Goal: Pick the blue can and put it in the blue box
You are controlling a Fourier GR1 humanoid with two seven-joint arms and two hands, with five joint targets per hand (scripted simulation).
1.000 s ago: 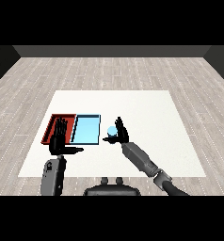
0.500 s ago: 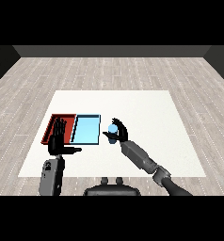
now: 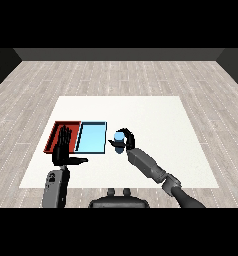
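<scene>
Right robot hand (image 3: 127,140) curled round the blue can (image 3: 119,139), w/ the can just right of the light blue tray (image 3: 92,137), outside it, over the white desk (image 3: 156,120). Left robot hand (image 3: 63,148) raised in front of the red tray (image 3: 57,131), fingers straight, thumb out, holding nothing.

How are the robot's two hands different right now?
The right hand is curled round the blue can, while the left hand holds nothing, its fingers straight. The right hand sits just right of the light blue tray; the left hand is raised in front of the red tray. Both hands are black on grey forearms.
</scene>
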